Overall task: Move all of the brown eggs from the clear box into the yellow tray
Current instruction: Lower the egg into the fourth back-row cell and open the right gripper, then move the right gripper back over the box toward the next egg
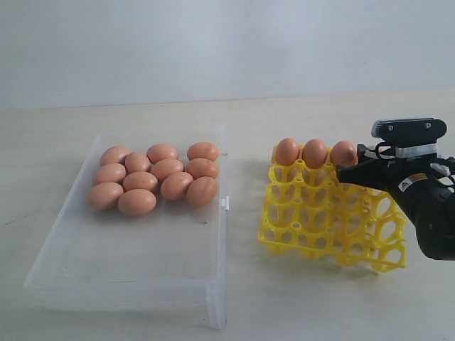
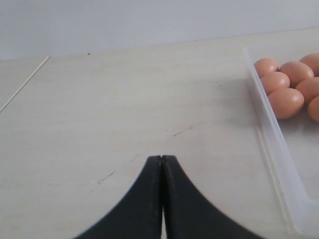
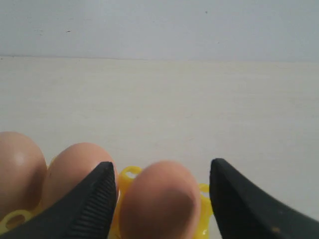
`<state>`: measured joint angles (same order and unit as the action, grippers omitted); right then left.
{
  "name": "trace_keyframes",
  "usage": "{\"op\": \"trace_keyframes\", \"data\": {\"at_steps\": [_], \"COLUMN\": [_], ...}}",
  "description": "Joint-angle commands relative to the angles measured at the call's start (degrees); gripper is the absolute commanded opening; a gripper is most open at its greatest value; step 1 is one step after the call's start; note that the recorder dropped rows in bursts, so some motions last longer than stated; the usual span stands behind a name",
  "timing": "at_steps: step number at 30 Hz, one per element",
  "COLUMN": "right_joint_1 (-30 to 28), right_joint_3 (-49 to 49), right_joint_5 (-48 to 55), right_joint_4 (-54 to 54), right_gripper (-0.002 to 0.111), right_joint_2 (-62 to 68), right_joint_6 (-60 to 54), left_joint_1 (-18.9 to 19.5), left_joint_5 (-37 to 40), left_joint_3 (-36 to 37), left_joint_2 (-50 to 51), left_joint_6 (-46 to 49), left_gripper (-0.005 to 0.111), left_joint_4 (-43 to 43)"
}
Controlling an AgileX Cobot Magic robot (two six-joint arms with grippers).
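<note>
Between the fingers of the right gripper (image 3: pixel 162 164) sat one brown egg (image 3: pixel 158 204), upright in a back-row cup of the yellow tray (image 1: pixel 334 220). The gripper's jaws were spread. A clear gap showed between the egg and one finger, while the other finger (image 3: pixel 94 199) stood close to the shell; whether that one touched could not be told. The egg's weight seemed to rest in its cup rather than in a pinch.

Just outside that closer finger, three more eggs (image 1: pixel 287 150) (image 1: pixel 314 152) stood in the same row, side by side, on the side away from the arm's body. The tray's other cups, nearer than the gripper and under the arm, appeared unfilled as far as the exterior view showed.

Well apart from the right gripper, beside the tray, lay the clear box (image 1: pixel 135 270) on the counter (image 1: pixel 298 312). It held roughly a dozen brown eggs (image 1: pixel 167 168), bunched together toward its far end, many touching.

The left gripper (image 2: pixel 162 158) was pressed together, tips meeting, with nothing between them. It hung over bare counter. Ahead of it and off to one side ran a wall of the clear box, with several of the eggs visible just inside.
</note>
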<state>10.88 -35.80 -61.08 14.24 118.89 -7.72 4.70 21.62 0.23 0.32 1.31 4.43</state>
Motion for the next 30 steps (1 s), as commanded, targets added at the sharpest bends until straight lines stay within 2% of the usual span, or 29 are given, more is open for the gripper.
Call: {"op": "trace_keyframes", "data": {"at_steps": [1,9,16,22,24,26,27,29,30], "right_joint_1": [-0.3,-0.3,-0.3,-0.2,-0.2,-0.2,0.1,2.6,4.4], "right_joint_3": [-0.1,-0.1,-0.1,-0.1,-0.1,-0.1,-0.1,-0.7,-1.4], "right_joint_5": [-0.2,2.3,8.4,23.4,30.8,40.0,42.3,44.5,43.3], "right_joint_4": [-0.5,-0.5,0.1,-0.1,-2.6,-13.3,-22.2,-47.3,-63.2], "right_gripper": [0.056,0.056,0.055,0.056,0.055,0.051,0.049,0.047,0.045], "right_joint_2": [-1.3,-5.1,-14.0,-29.6,-35.1,-40.6,-42.0,-44.3,-44.5], "right_joint_6": [0.3,0.3,0.4,3.4,8.7,22.2,30.5,55.4,72.4], "left_joint_1": [-0.3,-0.3,-0.3,-0.3,-0.3,-0.3,-0.3,-0.3,-0.3], "left_joint_5": [0.0,0.0,0.0,0.0,0.0,0.0,0.0,0.0,0.0], "left_joint_3": [-0.2,-0.2,-0.2,-0.2,-0.2,-0.2,-0.2,-0.2,-0.2], "left_joint_2": [-0.3,-0.3,-0.3,-0.3,-0.3,-0.3,-0.3,-0.3,-0.3], "left_joint_6": [0.0,0.0,0.0,0.0,0.0,0.0,0.0,0.0,0.0], "left_gripper": [0.000,0.000,0.000,0.000,0.000,0.000,0.000,0.000,0.000], "left_joint_4": [-0.4,-0.4,-0.4,-0.4,-0.4,-0.4,-0.4,-0.4,-0.4]}}
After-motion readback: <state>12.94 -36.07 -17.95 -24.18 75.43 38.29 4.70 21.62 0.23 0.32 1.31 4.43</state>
